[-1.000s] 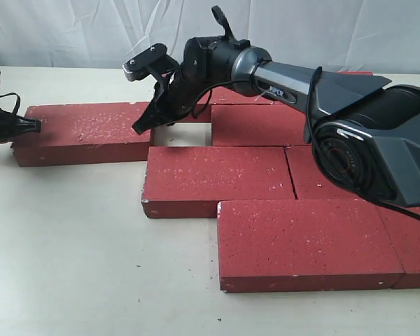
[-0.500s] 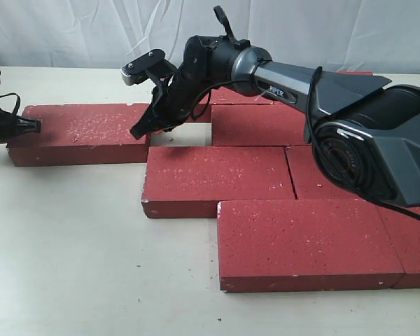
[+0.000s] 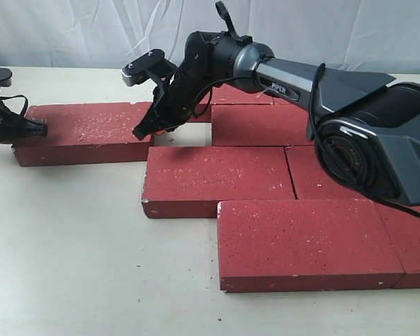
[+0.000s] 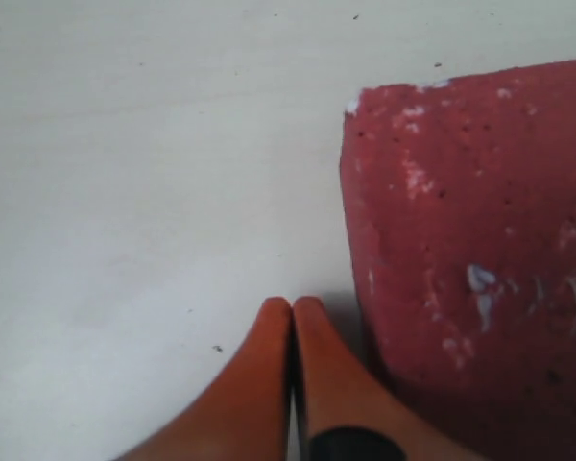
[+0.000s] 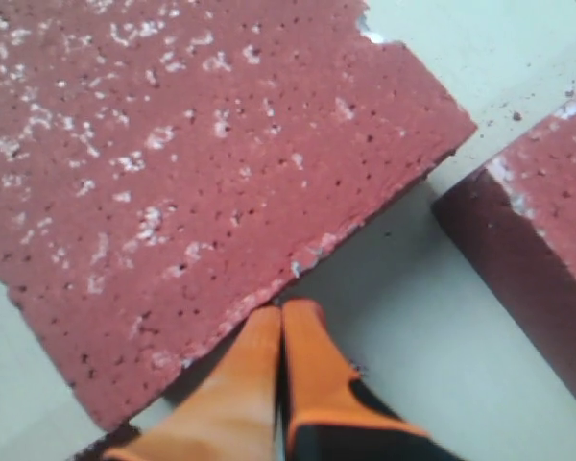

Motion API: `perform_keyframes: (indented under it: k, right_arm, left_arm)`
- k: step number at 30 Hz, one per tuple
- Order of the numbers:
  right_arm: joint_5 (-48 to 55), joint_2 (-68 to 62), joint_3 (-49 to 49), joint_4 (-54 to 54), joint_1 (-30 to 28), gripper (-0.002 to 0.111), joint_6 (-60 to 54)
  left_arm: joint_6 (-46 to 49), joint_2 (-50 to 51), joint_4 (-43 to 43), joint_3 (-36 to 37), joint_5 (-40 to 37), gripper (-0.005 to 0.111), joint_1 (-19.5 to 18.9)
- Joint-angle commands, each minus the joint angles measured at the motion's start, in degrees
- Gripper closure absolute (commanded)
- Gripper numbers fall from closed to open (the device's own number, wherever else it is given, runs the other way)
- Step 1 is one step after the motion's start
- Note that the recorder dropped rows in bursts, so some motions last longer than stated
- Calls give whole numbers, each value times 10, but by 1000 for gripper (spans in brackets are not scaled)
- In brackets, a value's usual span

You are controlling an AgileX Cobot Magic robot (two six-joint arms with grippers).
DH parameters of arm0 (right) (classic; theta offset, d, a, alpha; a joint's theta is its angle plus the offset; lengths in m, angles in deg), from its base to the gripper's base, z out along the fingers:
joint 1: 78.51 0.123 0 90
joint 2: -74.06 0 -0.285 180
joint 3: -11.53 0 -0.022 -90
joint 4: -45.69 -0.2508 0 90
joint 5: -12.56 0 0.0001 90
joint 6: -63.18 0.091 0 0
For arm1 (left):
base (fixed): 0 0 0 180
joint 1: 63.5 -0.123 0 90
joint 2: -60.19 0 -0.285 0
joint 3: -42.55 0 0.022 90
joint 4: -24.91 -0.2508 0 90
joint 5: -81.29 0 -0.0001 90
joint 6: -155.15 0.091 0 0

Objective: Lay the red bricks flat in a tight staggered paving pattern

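Our right end effector point(image 5: 281, 312), fingertips pinched shut on nothing, met the right end of the loose dark-red rectangular paver brick point(image 3: 84, 131), while our left end effector point(image 4: 292, 307), likewise closed and empty, lay just beside its left end. We feared an off-centre push would skew it and jam a chipped corner against the laid red bricks point(image 3: 217, 178). A gap stood open toward the neighbouring row brick point(image 3: 255, 124), with bare pale surface point(image 3: 70, 266) leftward.

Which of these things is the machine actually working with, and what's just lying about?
Part of the job: loose brick, laid bricks, left pincer, right pincer.
Just there: table, white backdrop.
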Motion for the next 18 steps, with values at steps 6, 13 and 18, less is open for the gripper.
perform_keyframes:
  k: [6, 13, 18]
  right_arm:
    - [28, 24, 0, -9, 1, 109, -13]
    - [47, 37, 0, 16, 9, 109, -13]
    - [84, 37, 0, 40, 9, 109, -11]
  left_arm:
    - [9, -1, 3, -3, 9, 107, 17]
    - [9, -1, 3, -3, 11, 107, 17]
    - [9, -1, 3, -3, 10, 107, 17]
